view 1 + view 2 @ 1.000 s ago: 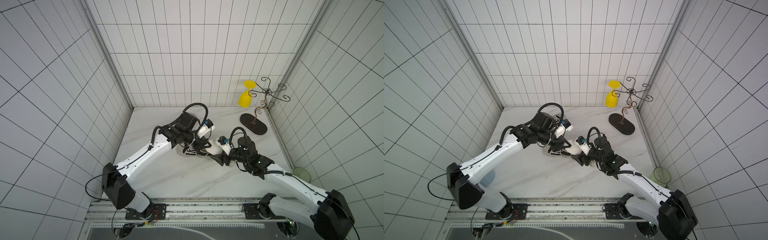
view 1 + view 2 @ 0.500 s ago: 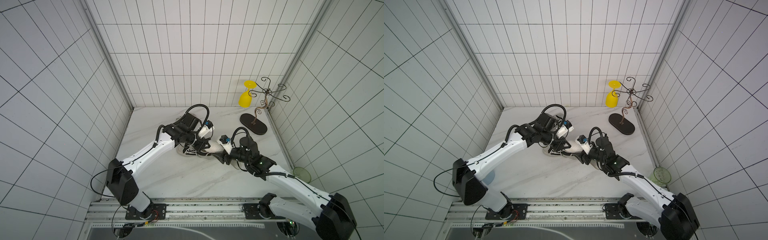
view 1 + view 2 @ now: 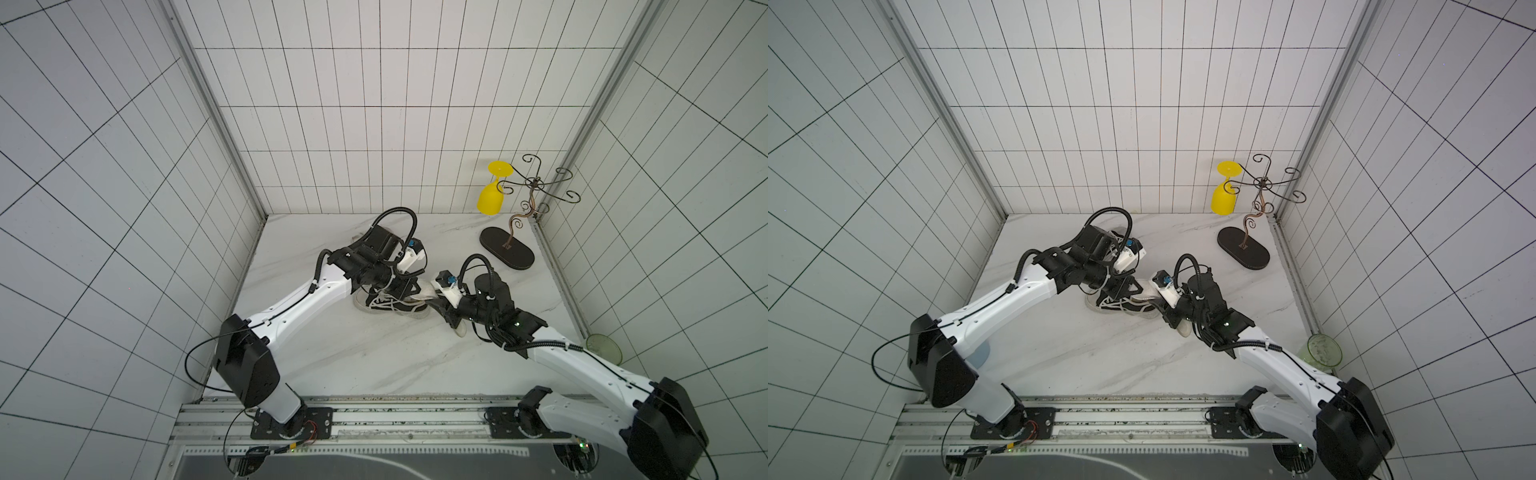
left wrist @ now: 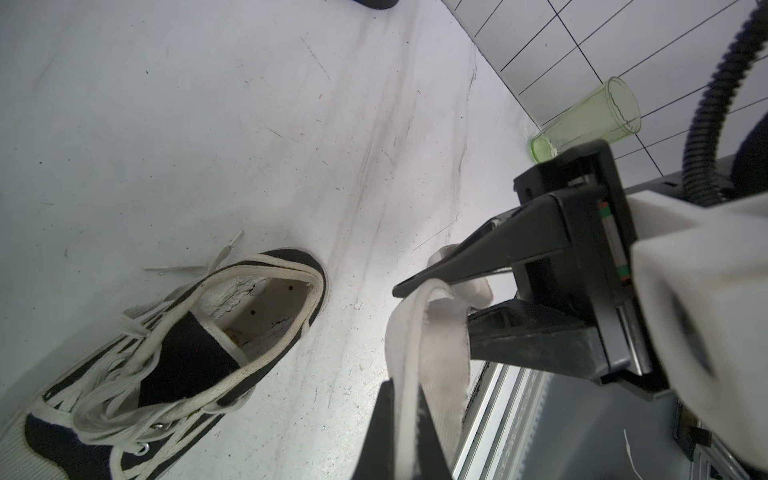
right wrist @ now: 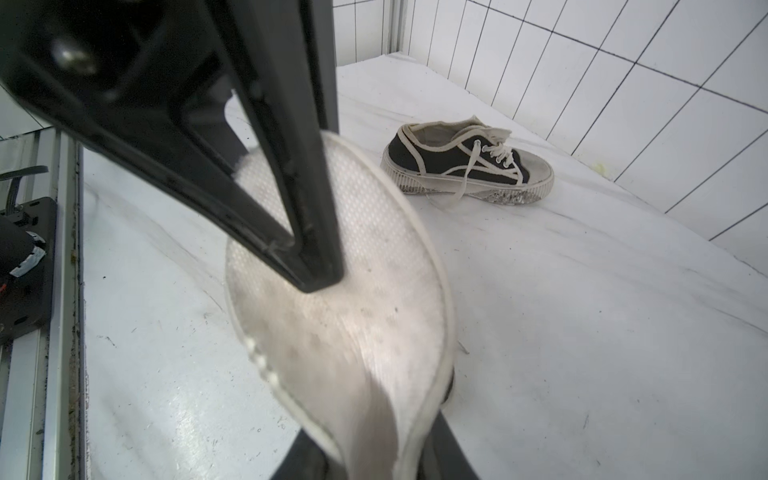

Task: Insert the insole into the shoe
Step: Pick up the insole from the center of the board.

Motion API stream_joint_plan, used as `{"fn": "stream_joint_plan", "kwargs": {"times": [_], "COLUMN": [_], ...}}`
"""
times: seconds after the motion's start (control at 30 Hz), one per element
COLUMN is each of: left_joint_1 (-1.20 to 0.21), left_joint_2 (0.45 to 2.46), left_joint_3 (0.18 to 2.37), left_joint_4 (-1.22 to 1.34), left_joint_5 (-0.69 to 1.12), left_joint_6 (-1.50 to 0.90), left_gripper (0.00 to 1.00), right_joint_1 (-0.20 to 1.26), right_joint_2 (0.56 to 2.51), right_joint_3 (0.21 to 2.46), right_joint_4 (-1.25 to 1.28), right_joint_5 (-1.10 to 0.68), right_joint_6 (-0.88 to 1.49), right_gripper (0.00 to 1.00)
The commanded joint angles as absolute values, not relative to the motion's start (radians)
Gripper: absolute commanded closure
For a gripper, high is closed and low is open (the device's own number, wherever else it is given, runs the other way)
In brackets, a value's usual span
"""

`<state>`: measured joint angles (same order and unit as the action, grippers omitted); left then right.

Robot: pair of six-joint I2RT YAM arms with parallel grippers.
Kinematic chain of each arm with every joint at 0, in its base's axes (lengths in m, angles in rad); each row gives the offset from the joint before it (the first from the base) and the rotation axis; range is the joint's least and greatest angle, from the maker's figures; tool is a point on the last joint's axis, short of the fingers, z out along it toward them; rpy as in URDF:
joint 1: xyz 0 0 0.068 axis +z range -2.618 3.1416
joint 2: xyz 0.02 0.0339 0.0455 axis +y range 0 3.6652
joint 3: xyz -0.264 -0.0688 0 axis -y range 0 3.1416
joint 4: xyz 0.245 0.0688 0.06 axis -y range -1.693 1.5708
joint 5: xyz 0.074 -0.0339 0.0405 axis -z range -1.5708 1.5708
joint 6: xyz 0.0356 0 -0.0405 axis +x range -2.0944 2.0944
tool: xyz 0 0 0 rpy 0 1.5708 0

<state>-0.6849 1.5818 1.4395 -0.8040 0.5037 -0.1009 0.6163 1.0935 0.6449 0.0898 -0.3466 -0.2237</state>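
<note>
Jaws of the left gripper (image 3: 411,291) are seen clamped tight on one end of the insole (image 4: 419,332), just over the shoe (image 3: 388,306). The shoe, black with white laces, is stood upright on the table (image 3: 374,365), toe pointed left, opening faced up. The insole is held off the table, bent and curled, outside the shoe, by its heel end. Its other end is taken between the jaws of the right gripper (image 4: 436,309), which are set partway closed onto it; both fingers are seen touching the fabric in the left wrist view. Further right, near the back corner, a wire stand (image 3: 508,253) is placed, with a yellow glass (image 3: 490,201) hung upside down on it. A green cup (image 3: 603,349) is set against the right wall.
</note>
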Motion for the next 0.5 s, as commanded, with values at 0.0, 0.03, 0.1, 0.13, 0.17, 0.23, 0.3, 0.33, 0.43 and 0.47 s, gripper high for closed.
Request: {"fn": "stream_joint_plan", "kwargs": {"times": [0.0,0.03,0.1,0.13,0.17,0.23,0.3,0.33,0.43,0.47], "left_joint_1": [-0.675,-0.669,-0.652,-0.643,-0.634,-0.615,-0.601,-0.592,-0.558,-0.547], "left_joint_2": [1.599,1.602,1.603,1.602,1.601,1.599,1.589,1.580,1.535,1.522], "left_joint_3": [1.439,1.439,1.433,1.429,1.425,1.419,1.422,1.425,1.395,1.372], "left_joint_4": [-0.732,-0.731,-0.719,-0.707,-0.697,-0.671,-0.658,-0.658,-0.670,-0.669], "left_joint_5": [0.483,0.485,0.491,0.501,0.509,0.551,0.540,0.504,0.270,0.232], "left_joint_6": [-0.178,-0.189,-0.214,-0.223,-0.236,-0.254,-0.271,-0.283,-0.329,-0.326], "left_gripper": [0.94,0.94,0.89,0.83,0.75,0.64,0.59,0.58,0.57,0.59], "right_joint_1": [0.626,0.627,0.627,0.626,0.626,0.626,0.626,0.627,0.627,0.627], "right_joint_2": [1.085,1.083,1.078,1.078,1.079,1.087,1.098,1.107,1.149,1.167], "right_joint_3": [0.686,0.683,0.678,0.676,0.675,0.680,0.686,0.693,0.734,0.753], "right_joint_4": [0.089,0.089,0.084,0.084,0.080,0.066,0.056,0.046,-0.016,-0.043], "right_joint_5": [-0.331,-0.331,-0.330,-0.328,-0.321,-0.317,-0.300,-0.283,-0.220,-0.196], "right_joint_6": [-0.236,-0.238,-0.240,-0.240,-0.241,-0.245,-0.242,-0.241,-0.240,-0.239], "right_gripper": [0.72,0.72,0.72,0.73,0.73,0.73,0.74,0.74,0.75,0.77]}}
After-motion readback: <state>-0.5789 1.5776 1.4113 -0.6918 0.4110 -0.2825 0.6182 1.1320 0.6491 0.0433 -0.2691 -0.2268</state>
